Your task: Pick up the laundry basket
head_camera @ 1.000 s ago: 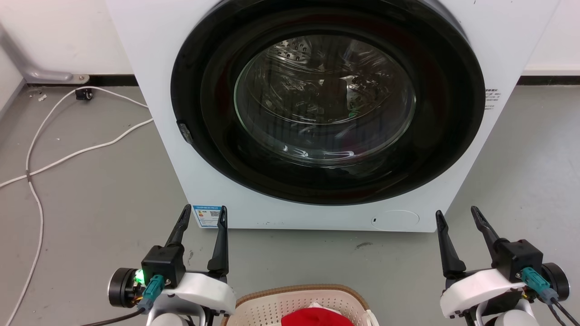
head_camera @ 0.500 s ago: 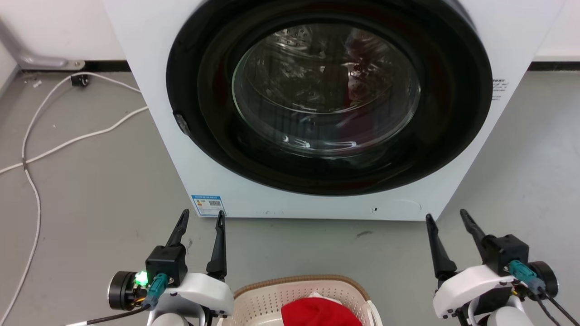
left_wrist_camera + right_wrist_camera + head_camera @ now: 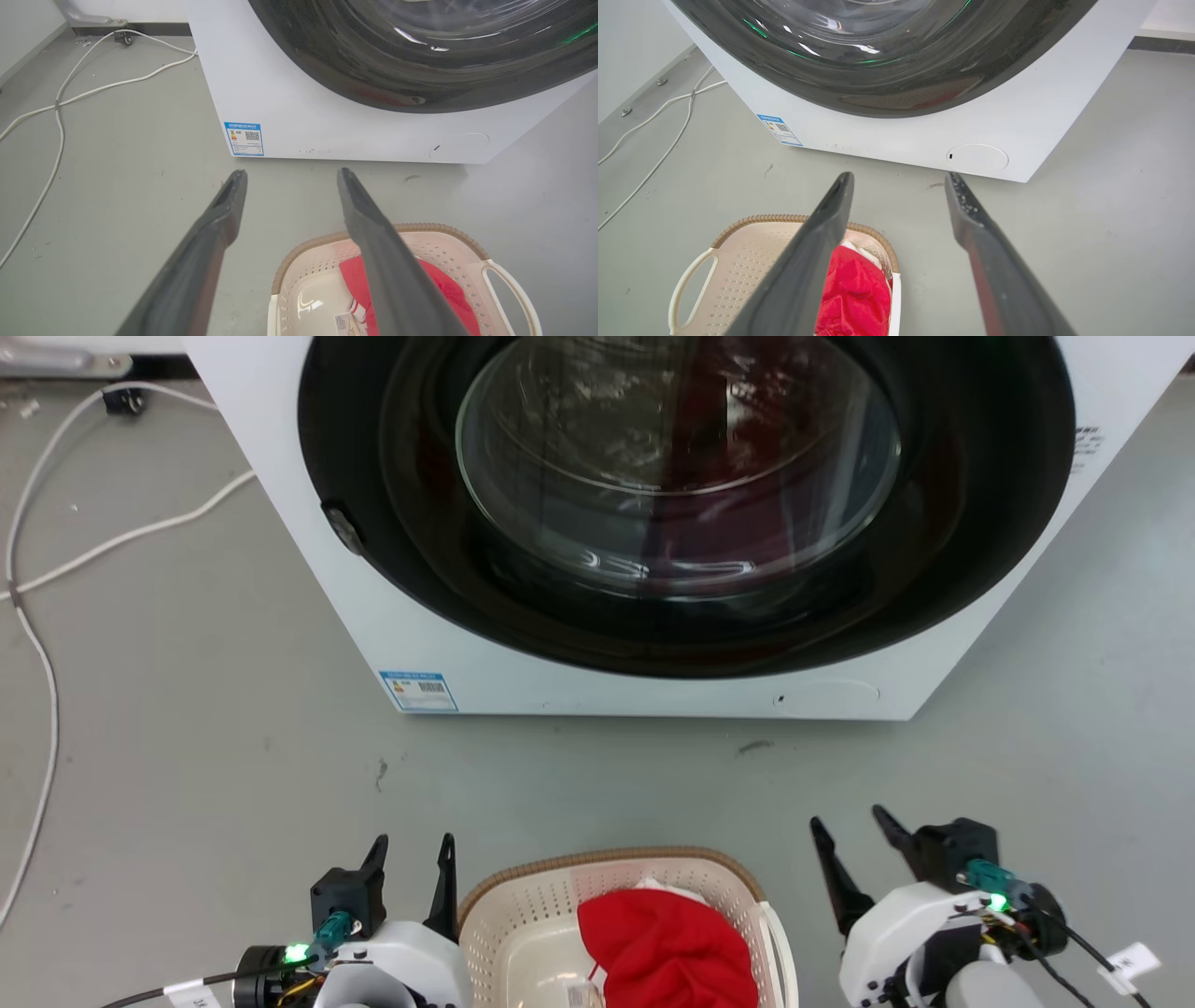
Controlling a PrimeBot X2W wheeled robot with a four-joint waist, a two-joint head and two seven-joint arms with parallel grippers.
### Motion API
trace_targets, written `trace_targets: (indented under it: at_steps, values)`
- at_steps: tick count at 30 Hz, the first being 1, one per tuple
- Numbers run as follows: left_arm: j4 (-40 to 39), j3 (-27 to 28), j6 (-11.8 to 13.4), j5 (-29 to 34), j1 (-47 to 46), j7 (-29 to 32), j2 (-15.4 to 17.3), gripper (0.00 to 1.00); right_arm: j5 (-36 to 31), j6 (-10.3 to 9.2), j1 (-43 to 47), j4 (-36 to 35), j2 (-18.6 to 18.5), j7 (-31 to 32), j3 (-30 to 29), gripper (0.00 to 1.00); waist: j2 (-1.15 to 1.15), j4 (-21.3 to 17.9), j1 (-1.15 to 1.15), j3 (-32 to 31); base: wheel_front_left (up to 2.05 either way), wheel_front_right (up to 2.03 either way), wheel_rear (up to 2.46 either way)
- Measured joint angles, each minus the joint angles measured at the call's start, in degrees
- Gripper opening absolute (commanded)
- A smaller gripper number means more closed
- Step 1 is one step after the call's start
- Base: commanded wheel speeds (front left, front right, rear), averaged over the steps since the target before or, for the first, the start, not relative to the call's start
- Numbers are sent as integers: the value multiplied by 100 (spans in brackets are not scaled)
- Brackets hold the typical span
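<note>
Sitting on the grey floor (image 3: 233, 756) at the bottom middle of the head view, the cream-white perforated plastic laundry basket (image 3: 523, 919) with its brown woven-look rim lies between the two arms. A crumpled red cloth (image 3: 667, 943) is heaped inside it. Its pale looped right handle (image 3: 780, 933) shows beside the right arm, and the matching left handle (image 3: 686, 280) shows from the right wrist.

The left hand (image 3: 413, 845) hovers just beside the basket's left corner, fingers spread wide and empty. The right hand (image 3: 848, 818) hangs near the right handle without touching it, also wide and empty. Beyond the basket and apart from it stands a white front-loading washing machine (image 3: 373, 569) with a dark round glass door. A thin white cable (image 3: 140, 532) trails over the floor at the left.

The step in hand looks like the approach, since nothing is gripped yet. The next move probably calls for each hand to sink and close in on its own handle, one finger through the loop. Both would then pinch and lift evenly so the basket stays level.

Compared with half a second ago, the whole head view has tipped downward. The camera has moved, so the machine rides higher and more of the basket and cloth shows. Measured against the basket, both hands have drawn back to its far rim, and the right hand has come nearer its handle.
</note>
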Motion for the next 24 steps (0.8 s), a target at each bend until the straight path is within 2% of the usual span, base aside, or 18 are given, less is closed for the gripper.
trace_targets:
  at_steps: [7,15,24]
  values:
    - [981,107,-216,-229,-298,0,1,100,427,0,-486,1003,3,110,491,100,0,-49,0,373,0,0,0]
    - [2383,165,-403,-402,-815,19,79,100,1169,0,-1131,2093,4,324,1347,100,0,-203,0,799,0,0,0]
    - [3431,181,-506,-565,-1284,203,280,100,2013,0,-1669,2811,4,481,2318,100,0,-447,0,1308,0,0,0]
